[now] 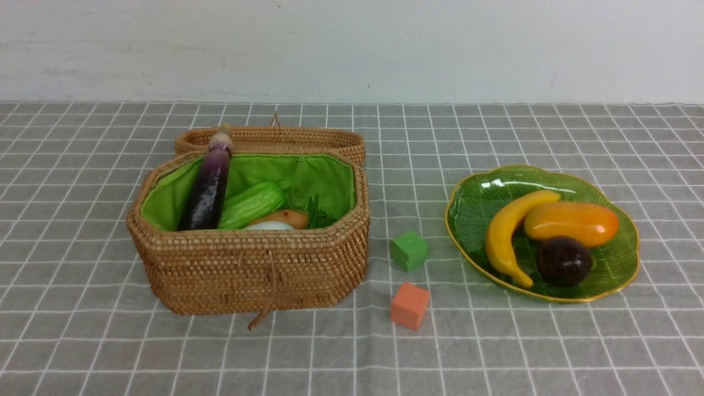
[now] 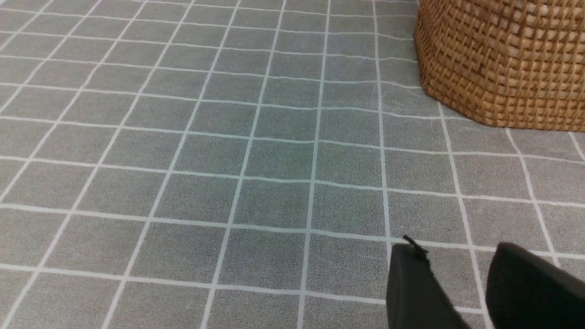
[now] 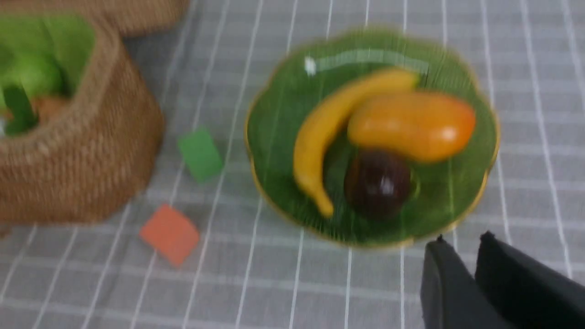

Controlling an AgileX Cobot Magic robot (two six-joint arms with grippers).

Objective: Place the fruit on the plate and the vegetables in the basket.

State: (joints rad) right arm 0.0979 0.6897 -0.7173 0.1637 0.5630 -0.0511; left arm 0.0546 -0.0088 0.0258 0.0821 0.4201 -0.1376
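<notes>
From the remote console, I saw the banana (image 1: 499,239), mango (image 1: 572,223) and mangosteen (image 1: 565,260) resting at nine, two and five o'clock on the green glass plate (image 1: 473,258), itself at two o'clock from the front camera. At eleven o'clock, the rattan basket (image 1: 247,275) held the eggplant (image 1: 206,187), ridged gourd (image 1: 253,204), potato (image 1: 289,218) and white oblong vegetable (image 1: 269,226). The sorting looked complete to me. The likeliest mishap was a passing arm catching the eggplant's stem, which jutted over the rim at eleven o'clock, and levering it out; a bumped plate could have set the round mangosteen rolling. The fruit lay beyond the right gripper (image 3: 461,240), untouched, its fingertips slightly parted and empty. The left gripper (image 2: 456,249) stood partly open, holding nothing, apart from the basket and its vegetables.
</notes>
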